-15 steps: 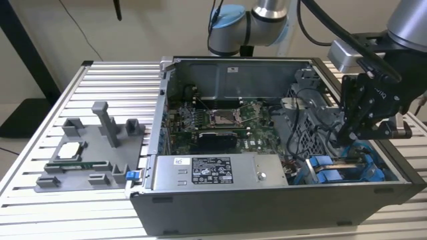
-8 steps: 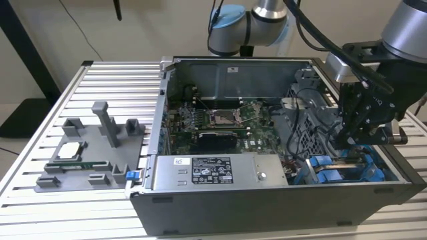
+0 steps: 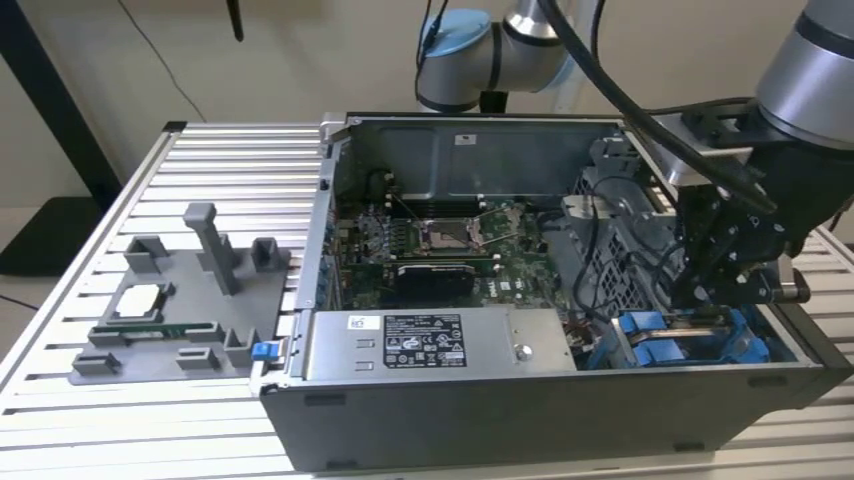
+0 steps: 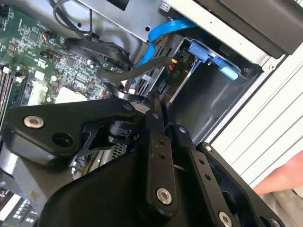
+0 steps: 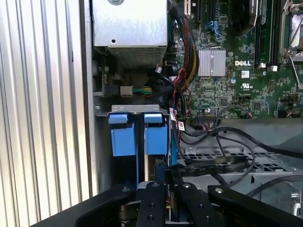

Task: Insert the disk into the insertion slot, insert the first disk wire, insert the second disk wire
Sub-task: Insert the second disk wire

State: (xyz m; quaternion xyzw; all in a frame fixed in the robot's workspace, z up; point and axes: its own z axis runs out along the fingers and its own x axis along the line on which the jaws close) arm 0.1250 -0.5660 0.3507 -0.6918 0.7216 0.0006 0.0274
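The black fingers point(image 4: 156, 111) come together to a narrow tip in the second wrist view, with no visible gap between them, and that tip sits right at a dark cable point(image 4: 142, 68) that runs toward the back of the drive; whether the cable is actually pinched between them cannot be told. In the first wrist view the gripper point(image 5: 165, 172) points down just beside the blue carrier tabs point(image 5: 139, 135), with a visible gap to the edge of the nearer one.

The disk point(image 3: 681, 335) lies inside the insertion slot point(image 3: 627, 345) at the lower corner of the open computer case point(image 3: 534, 400), on the exterior view's right; its bright blue carrier shows there beneath the gripper point(image 3: 707, 290). In the second wrist view a blue flat cable point(image 4: 163, 30) curves down to the drive's rear, next to the dark cable with a small connector point(image 4: 175, 64).

The grey power-supply box point(image 3: 427, 345) with its black-and-white sticker sits along the near wall of the case, to the exterior view's left of the drive cage. Behind it lies the green motherboard point(image 3: 441, 250) with the square processor socket point(image 3: 447, 235). Outside the case, on the slatted aluminium table point(image 3: 80, 400), stands a grey fixture tray point(image 3: 187, 310) holding a processor chip point(image 3: 138, 300). Part of a person's hand point(image 4: 284, 177) shows at the edge of the second wrist view.
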